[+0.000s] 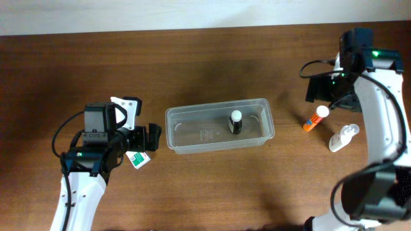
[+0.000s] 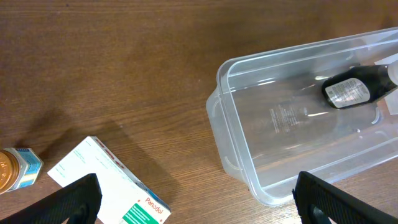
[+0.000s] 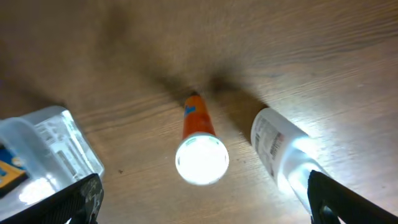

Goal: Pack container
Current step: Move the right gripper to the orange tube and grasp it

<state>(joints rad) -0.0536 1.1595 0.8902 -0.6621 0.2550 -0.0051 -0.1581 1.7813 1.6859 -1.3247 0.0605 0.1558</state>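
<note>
The container (image 1: 186, 142) is a clear shallow tub in the middle of the table, also in the left wrist view (image 2: 231, 140). A small dark bottle with a white cap (image 1: 236, 121) is inside it at the right end, also in the left wrist view (image 2: 351, 91). My left gripper (image 1: 152, 137) is open and empty just left of the container, its fingers low at both sides of the left wrist view (image 2: 199, 205). My right gripper (image 1: 319, 88) is open and empty above an orange tube (image 3: 198, 140); its fingers show in the right wrist view (image 3: 205, 199).
A white and green Panadol box (image 2: 106, 186) lies under my left gripper, also overhead (image 1: 137, 159). A small gold-lidded jar (image 2: 15, 171) is left of it. The orange tube (image 1: 316, 119) and a white bottle (image 1: 343, 136) lie at the right. A clear plastic shape (image 3: 50, 146) is at the right wrist view's left edge.
</note>
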